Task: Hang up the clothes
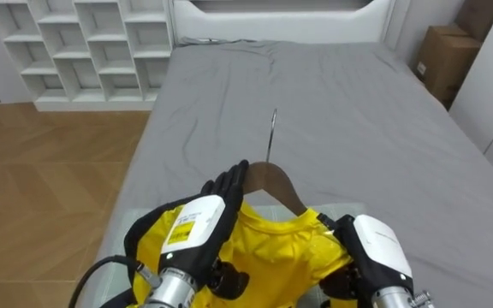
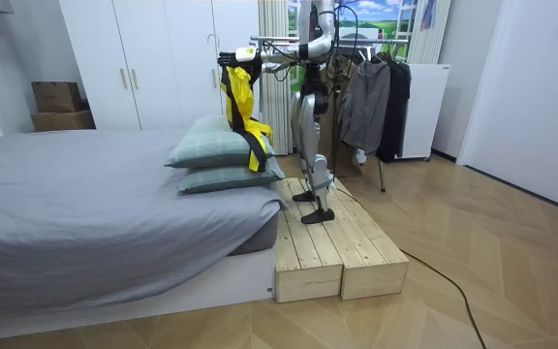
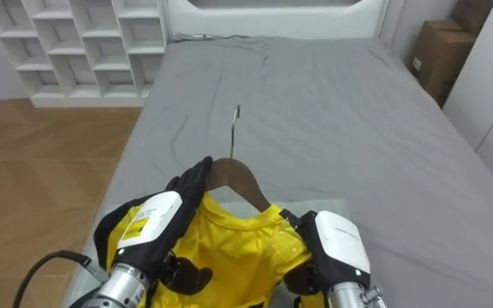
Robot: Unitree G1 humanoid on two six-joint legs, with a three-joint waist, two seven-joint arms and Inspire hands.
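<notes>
Left eye view: a yellow shirt (image 1: pixel 272 248) sits on a wooden hanger (image 1: pixel 274 180), and both are held up over a grey bed (image 1: pixel 358 103). They are at 6 o'clock in the picture. The metal hook (image 1: pixel 272 130) of the hanger points to 12 o'clock. The left hand (image 1: pixel 205 221) comes in from 7 o'clock. Its dark fingers (image 1: pixel 229 180) are pressed together and laid flat against the left shoulder of the hanger, but they do not grip it. The right hand (image 1: pixel 377 246) is at 5 o'clock, at the right side of the shirt. Its fingers are hidden under the cloth, so I cannot tell whether they are spread or closed. A pale pillow (image 1: pixel 353 208) lies just under the shirt. A white shelf unit (image 1: pixel 75 43) stands at 10 o'clock, a cardboard box (image 1: pixel 442 62) at 2 o'clock, and a wooden floor (image 1: pixel 41 171) is at 9 o'clock.

Room view: the robot stands upright on a low wooden platform (image 2: pixel 337 247) at the foot of the bed (image 2: pixel 95 208). Both arms are stretched toward 9 o'clock. The shirt (image 2: pixel 238 102) hangs down from the hands, above two stacked pillows (image 2: pixel 216 160). Behind the robot, at 1 o'clock, dark clothes (image 2: pixel 376 97) hang on a rack. A white wardrobe (image 2: pixel 143 58) is at 11 o'clock.
</notes>
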